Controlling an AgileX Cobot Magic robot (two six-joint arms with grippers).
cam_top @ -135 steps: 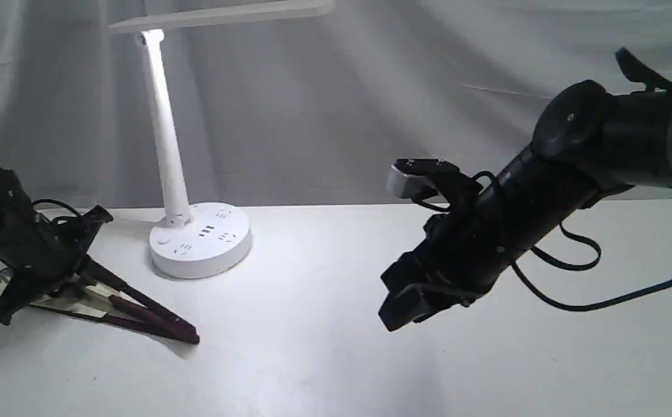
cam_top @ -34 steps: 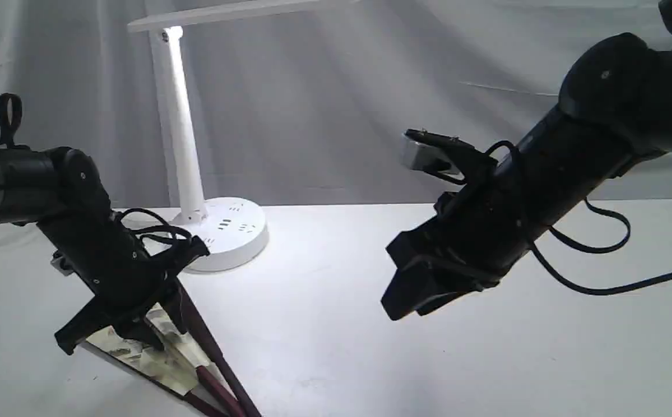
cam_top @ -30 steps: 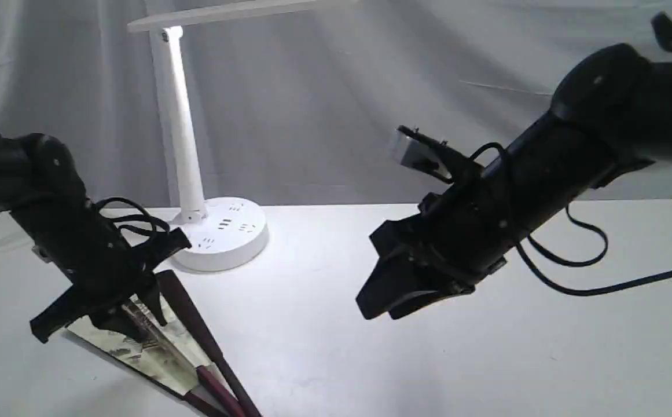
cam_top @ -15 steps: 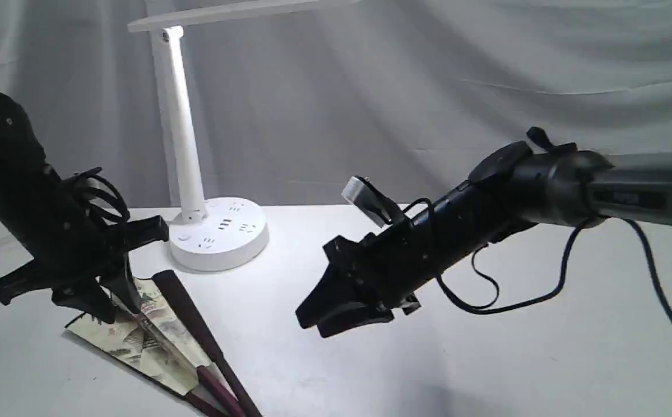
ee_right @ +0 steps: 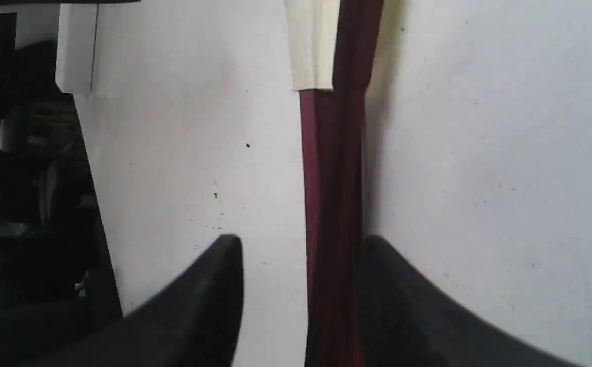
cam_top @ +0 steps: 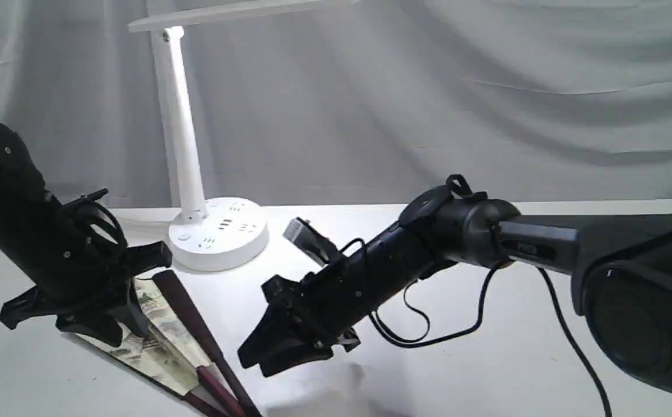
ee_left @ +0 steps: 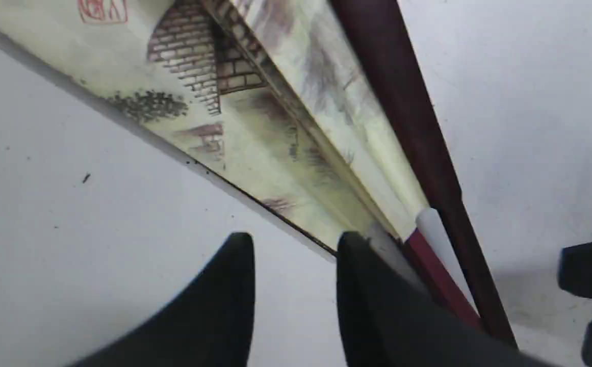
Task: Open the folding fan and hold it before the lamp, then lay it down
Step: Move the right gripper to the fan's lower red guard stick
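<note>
The folding fan (cam_top: 165, 350) lies partly spread on the table at the lower left, cream painted paper (ee_left: 255, 117) between dark maroon guards (ee_left: 403, 117). My left gripper (cam_top: 113, 330) hovers over the paper, open (ee_left: 293, 250); one fingertip (ee_left: 357, 255) is at the paper's black lower edge, and the table shows between the fingers. My right gripper (cam_top: 254, 363) is low beside the fan's handle end. It stands open (ee_right: 301, 244) just short of the maroon ribs (ee_right: 334, 178), which run nearer one finger (ee_right: 387, 285). The white lamp (cam_top: 182, 145) stands behind, its base (cam_top: 220, 234) on the table.
A white table (cam_top: 486, 370) runs to a grey cloth backdrop (cam_top: 428, 104). The right arm (cam_top: 544, 243) stretches across from the right, with a loose black cable (cam_top: 428, 330) hanging under it. The lamp's bar head (cam_top: 237, 11) reaches out at the top.
The right arm has dropped and swung left until its open gripper is just right of the fan's ribs. The left gripper has risen a little over the paper. The fan stays on the table.
</note>
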